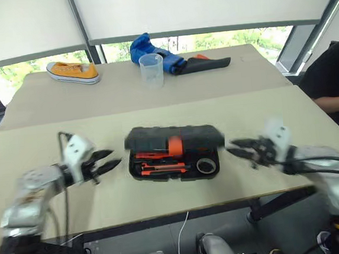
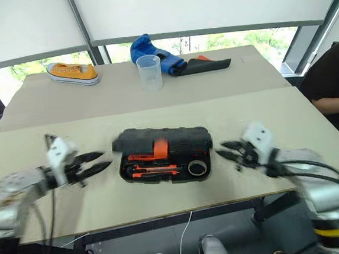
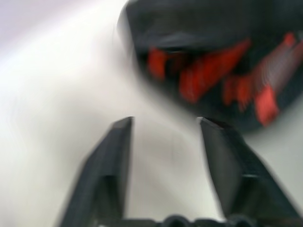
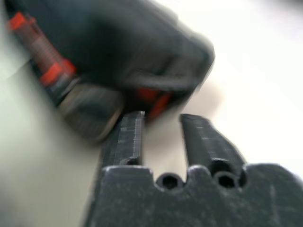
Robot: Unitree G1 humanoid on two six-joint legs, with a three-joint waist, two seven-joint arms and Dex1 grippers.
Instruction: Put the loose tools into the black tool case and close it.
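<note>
Two grippers, one case: I have the black tool case (image 1: 175, 153) lying between my arms on the near table (image 1: 135, 207), its long axis running side to side.
Left eye view, left side: my left gripper (image 1: 108, 159) sits beside the case's left end, tips aimed at it, fingers spread with nothing between them.
Left eye view, right side: my right gripper (image 1: 238, 148) sits beside the case's right end, also aimed inward; the two look about equally near, so I judge neither arm has the edge.
Left eye view, lid: it stands partly raised at the far side, with orange-and-black tools showing in the tray below; I judge closing is the step left.
Right eye view, count: one case, one round dark tape roll (image 2: 197, 168) in its right end, no tool that I can make out loose on the near table. Tools inside are too blurred to count.
Right eye view, far table: one yellow shoe (image 2: 73, 72), one clear cup (image 2: 148, 71), one blue glove (image 2: 151, 52).
Left wrist view: fingers (image 3: 113, 156) wide apart, empty, case just beyond.
Right wrist view: fingers (image 4: 130, 137) narrowly apart, empty, case just beyond the tips.
</note>
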